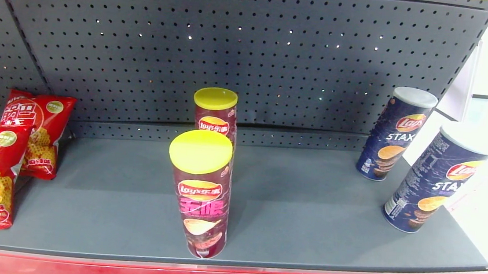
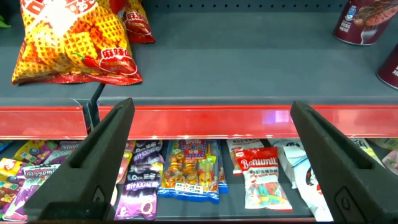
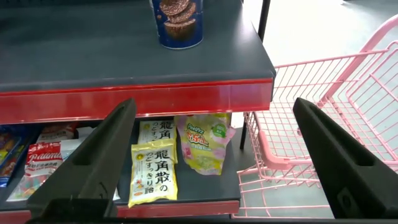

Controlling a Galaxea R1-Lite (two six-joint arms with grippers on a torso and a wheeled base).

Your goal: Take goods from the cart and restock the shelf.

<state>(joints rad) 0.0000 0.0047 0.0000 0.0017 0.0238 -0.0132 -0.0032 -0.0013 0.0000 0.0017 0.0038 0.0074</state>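
Left hand [image 2: 212, 104] and right hand [image 3: 214, 102] both gape wide, empty, before the red-edged shelf [image 2: 249, 62].

Head cam looks down from above (pretty close up) at the grey shelf [image 1: 308, 213], with the pegboard back [image 1: 234, 43] across the upper frame. Both wrist cams sit lower, level with the red front strip [image 2: 205, 118], facing the shelf. The left wrist shares the red snack bags [image 2: 68, 43] with the head view's left edge. The right wrist shares the blue can [image 3: 177, 22] from its right edge.
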